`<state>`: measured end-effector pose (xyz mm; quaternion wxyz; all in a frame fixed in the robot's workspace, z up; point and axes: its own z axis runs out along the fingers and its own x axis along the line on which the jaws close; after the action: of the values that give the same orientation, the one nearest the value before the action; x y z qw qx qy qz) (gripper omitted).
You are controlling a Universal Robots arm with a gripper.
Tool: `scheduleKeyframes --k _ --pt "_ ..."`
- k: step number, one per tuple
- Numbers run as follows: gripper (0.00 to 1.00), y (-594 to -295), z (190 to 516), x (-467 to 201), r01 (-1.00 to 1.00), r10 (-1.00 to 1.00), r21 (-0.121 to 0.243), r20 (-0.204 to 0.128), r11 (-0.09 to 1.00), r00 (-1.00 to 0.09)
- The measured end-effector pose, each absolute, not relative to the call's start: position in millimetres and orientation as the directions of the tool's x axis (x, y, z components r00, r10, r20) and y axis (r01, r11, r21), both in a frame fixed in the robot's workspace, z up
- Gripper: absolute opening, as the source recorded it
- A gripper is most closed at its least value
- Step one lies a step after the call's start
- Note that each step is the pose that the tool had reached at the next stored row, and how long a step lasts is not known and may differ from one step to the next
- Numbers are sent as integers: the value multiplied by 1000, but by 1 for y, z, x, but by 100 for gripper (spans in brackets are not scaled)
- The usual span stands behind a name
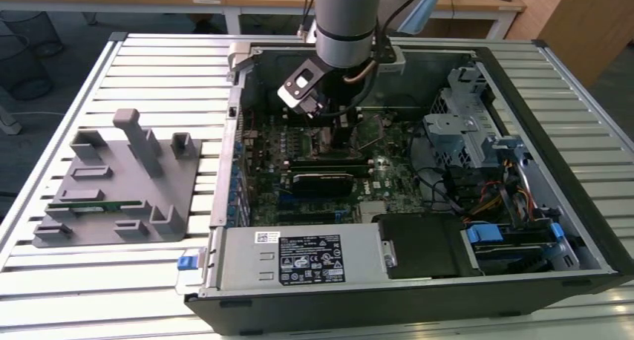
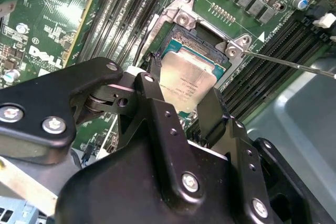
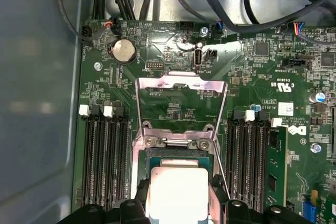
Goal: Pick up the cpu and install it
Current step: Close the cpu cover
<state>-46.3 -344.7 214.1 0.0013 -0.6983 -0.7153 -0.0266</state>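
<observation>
Bending the fine contacts of the socket (image 2: 176,43) is judged the chief hazard, and it would be caused by the cpu (image 2: 191,74) being let down tilted or out of line with the socket's corners. In the second wrist view the chip's silver top appears slightly off level, with a teal margin of the socket visible along two of its edges, so full seating cannot be confirmed. A second risk is judged to come from the raised load plate (image 3: 181,82) and the thin lever (image 2: 294,65) at the socket's side: either could be struck or caught if the arm is shifted sideways. A chip dragged across the socket could also be scratched or dropped onto the motherboard (image 3: 168,51).

The gripper (image 2: 179,90) is seen clenched on the cpu, with its jaws part open around the chip's width. Its black fingers (image 2: 210,111) are pressed against two opposite edges of the chip, and nothing else appears to be touched by them.

The cpu is held directly over the socket, in the middle of the motherboard, between the two banks of memory slots (image 3: 105,156). In the exterior view the gripper (image 1: 342,136) is lowered into the open computer case (image 1: 396,310), toward its far edge.
</observation>
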Motion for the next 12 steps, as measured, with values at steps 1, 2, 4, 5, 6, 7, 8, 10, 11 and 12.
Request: scheduleKeyframes --k 1,2,4,5,6,7,8,10,11,12 --pt "53 -345 213 -47 999 999 36 39 23 -24" --pt "53 -345 213 -47 999 999 36 39 21 -23" --pt "53 -345 211 -47 999 999 36 39 19 -20" --pt "53 -345 211 -47 999 999 36 39 18 -19" --pt "53 -345 210 -47 999 999 36 39 16 -18" --pt "53 -345 210 -47 999 999 36 39 14 -15" --pt "53 -345 209 -47 999 999 36 39 10 -11" --pt "53 -345 208 -47 999 999 36 39 5 -6" --pt "53 -345 207 -47 999 999 36 39 4 -6" --pt "53 -345 207 -47 999 999 36 39 4 -5"
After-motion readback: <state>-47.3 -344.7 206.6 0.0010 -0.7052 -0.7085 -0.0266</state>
